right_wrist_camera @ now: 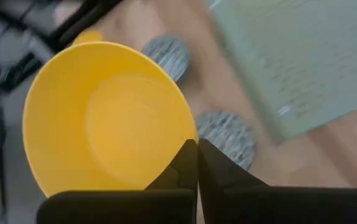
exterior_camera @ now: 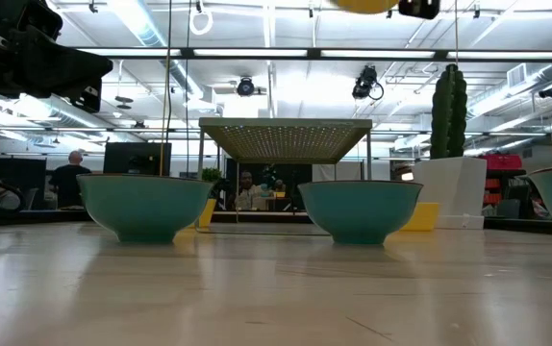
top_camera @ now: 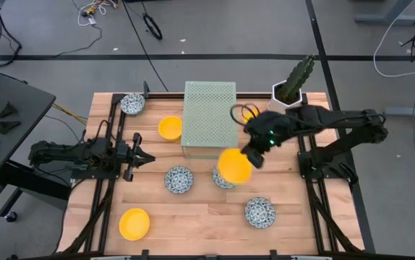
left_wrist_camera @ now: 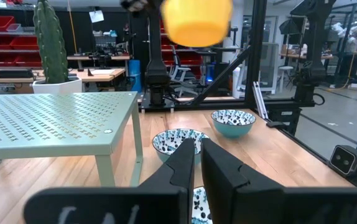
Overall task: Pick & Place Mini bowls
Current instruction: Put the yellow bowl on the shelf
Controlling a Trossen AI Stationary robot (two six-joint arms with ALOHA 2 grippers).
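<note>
My right gripper (top_camera: 253,157) is shut on a bright yellow mini bowl (top_camera: 234,166), held high above the table's middle, just in front of the green perforated stand (top_camera: 209,119). The bowl also shows at the top of the low view (exterior_camera: 367,5) and the left wrist view (left_wrist_camera: 197,22). Resting on their bases on the table are blue-patterned mini bowls (top_camera: 132,104) (top_camera: 178,179) (top_camera: 259,212), a fourth (top_camera: 220,180) half hidden under the held bowl, and yellow mini bowls (top_camera: 170,128) (top_camera: 134,223). My left gripper (top_camera: 141,155) waits shut at the table's left. My right gripper pinches the yellow bowl's rim (right_wrist_camera: 188,134), one finger inside the bowl and one outside. The fingers slant down from the table's right side. The bowl is lifted clear of the table and tilted, with its opening facing the wrist camera.
A cactus in a white pot (top_camera: 291,90) stands at the far right, beside the stand. Bare wood lies along the near edge (top_camera: 193,231) between the bowls. People sit in the room beyond the table (exterior_camera: 67,173).
</note>
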